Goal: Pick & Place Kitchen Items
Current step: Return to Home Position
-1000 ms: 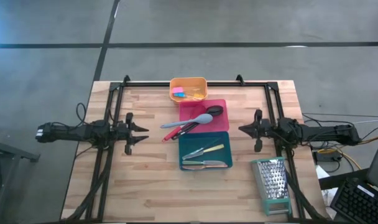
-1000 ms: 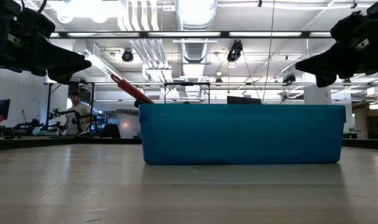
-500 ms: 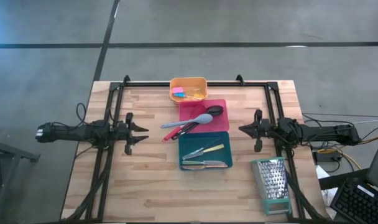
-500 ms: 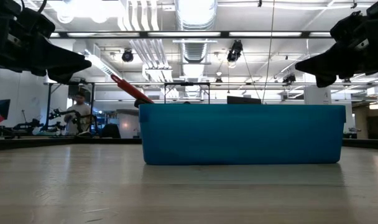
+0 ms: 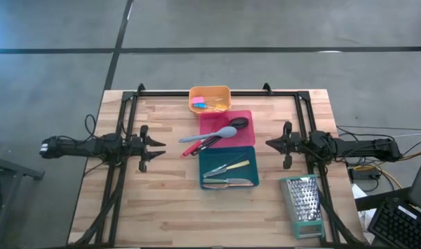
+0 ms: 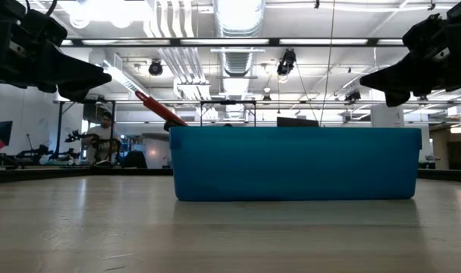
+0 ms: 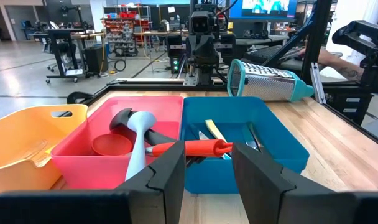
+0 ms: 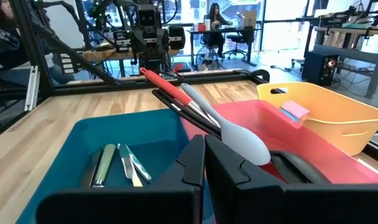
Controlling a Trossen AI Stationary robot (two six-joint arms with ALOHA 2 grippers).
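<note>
Three trays stand in a row at mid-table. The orange tray (image 5: 210, 99), farthest back, holds tiny pink and blue pieces (image 5: 199, 104). The pink tray (image 5: 228, 119) holds a grey spoon (image 5: 223, 131), black spoons (image 5: 239, 124) and a red spatula (image 7: 195, 148), whose handle juts over the tray's left rim. In the teal tray (image 5: 228, 155) lie a yellow-handled knife (image 5: 235, 167) and other table knives. My left gripper (image 5: 158, 144) hovers open to the left of the trays. My right gripper (image 5: 269, 144) hovers shut to their right. Both are level and touch nothing.
A metal box grater (image 5: 305, 206) lies on its side near the table's right front corner. Black frame rails (image 5: 124, 117) run along both sides and the far edge. Bare wood lies at the near left (image 5: 148, 207). A person (image 6: 105, 136) shows far off in the room.
</note>
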